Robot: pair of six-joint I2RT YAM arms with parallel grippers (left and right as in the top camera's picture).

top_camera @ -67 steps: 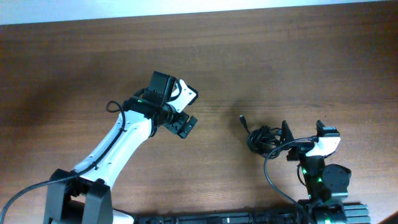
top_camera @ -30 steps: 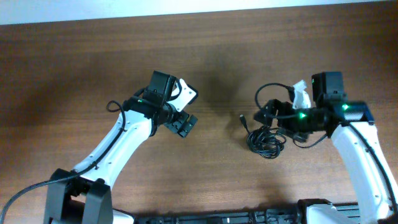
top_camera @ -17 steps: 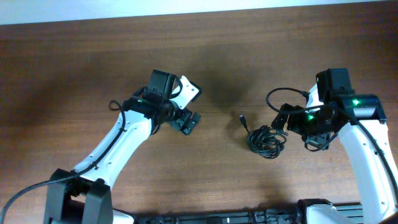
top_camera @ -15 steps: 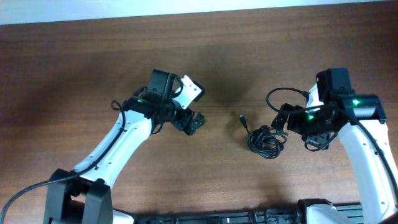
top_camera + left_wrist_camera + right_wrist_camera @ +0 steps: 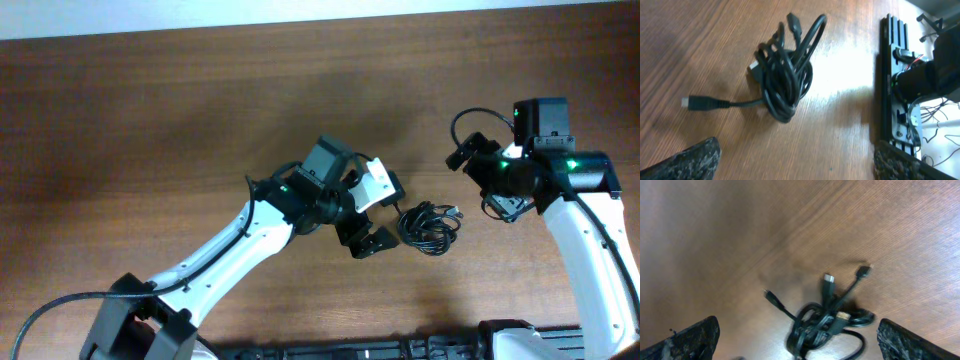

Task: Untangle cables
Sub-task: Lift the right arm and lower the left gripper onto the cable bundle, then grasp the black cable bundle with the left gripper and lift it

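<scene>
The cables (image 5: 428,226) lie as one knotted bundle of thin black cords on the brown table, right of centre. In the left wrist view the bundle (image 5: 785,82) has a plug (image 5: 690,102) sticking out to the left. In the right wrist view the bundle (image 5: 826,322) shows several plug ends pointing up. My left gripper (image 5: 377,215) is open and empty just left of the bundle; its fingertips (image 5: 699,160) are spread wide. My right gripper (image 5: 483,182) is open and empty, up and to the right of the bundle, with its fingertips (image 5: 692,340) far apart.
A black rail with the arm bases (image 5: 400,350) runs along the table's front edge and shows in the left wrist view (image 5: 900,90). A pale strip (image 5: 300,10) marks the table's far edge.
My left arm has swung right, up to the left side of the bundle. My right gripper has drawn back up and to the right, away from the bundle.
</scene>
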